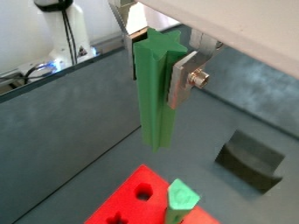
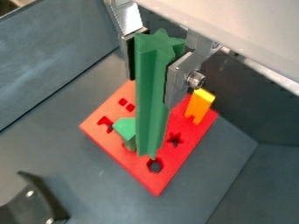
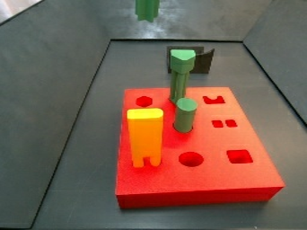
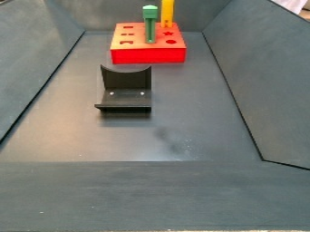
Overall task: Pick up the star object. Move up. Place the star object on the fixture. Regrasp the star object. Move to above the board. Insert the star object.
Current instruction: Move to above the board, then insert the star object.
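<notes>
You have the star object [image 1: 153, 87], a long green bar with ridged sides, hanging upright in the air, clamped near its top between the pincer [image 1: 156, 54] plates; in a side view only its lower end [image 3: 146, 9] shows, high above the floor. Your board [image 3: 192, 180] is a flat red slab with shaped holes, lying flat on the dark floor beneath it [image 2: 163, 171]. Your fixture [image 4: 123, 89], a small dark bracket with an upright wall, stands empty on the floor near the board.
</notes>
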